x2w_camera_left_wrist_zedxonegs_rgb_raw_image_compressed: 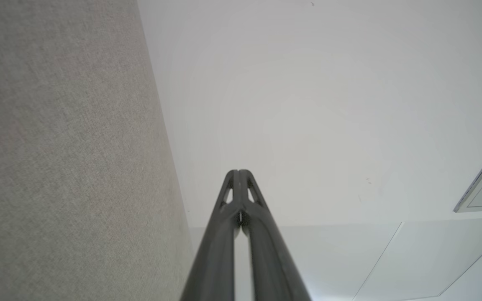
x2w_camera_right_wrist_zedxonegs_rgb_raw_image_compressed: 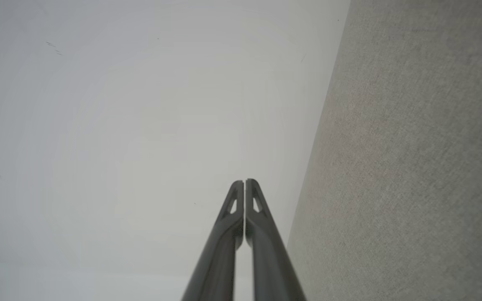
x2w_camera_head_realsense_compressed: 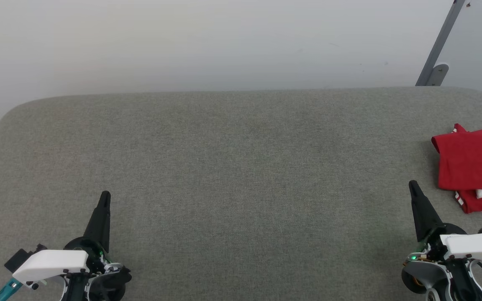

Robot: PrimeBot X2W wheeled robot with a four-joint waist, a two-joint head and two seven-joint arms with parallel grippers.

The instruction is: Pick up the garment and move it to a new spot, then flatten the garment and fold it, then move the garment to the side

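Observation:
The garment (x2w_camera_head_realsense_compressed: pixel 473 167), red with a bit of white and striped trim showing at its lower edge, lies folded in a compact stack at the far right of the grey table (x2w_camera_head_realsense_compressed: pixel 241 167), cut by the frame edge. My right gripper (x2w_camera_head_realsense_compressed: pixel 413 186) is shut and empty, just left of and slightly nearer than the garment, apart from it. At the lower left, my left gripper (x2w_camera_head_realsense_compressed: pixel 105 195) is shut and empty above bare cloth. The left wrist view has the left gripper (x2w_camera_left_wrist_zedxonegs_rgb_raw_image_compressed: pixel 238 172) with its fingers pressed together. In the right wrist view the right gripper (x2w_camera_right_wrist_zedxonegs_rgb_raw_image_compressed: pixel 244 182) is likewise shut.
The table is padded in grey fabric with rounded far corners. A pale wall (x2w_camera_head_realsense_compressed: pixel 224 42) rises behind its far edge. A grey metal bracket (x2w_camera_head_realsense_compressed: pixel 439 58) leans on the wall at the upper right.

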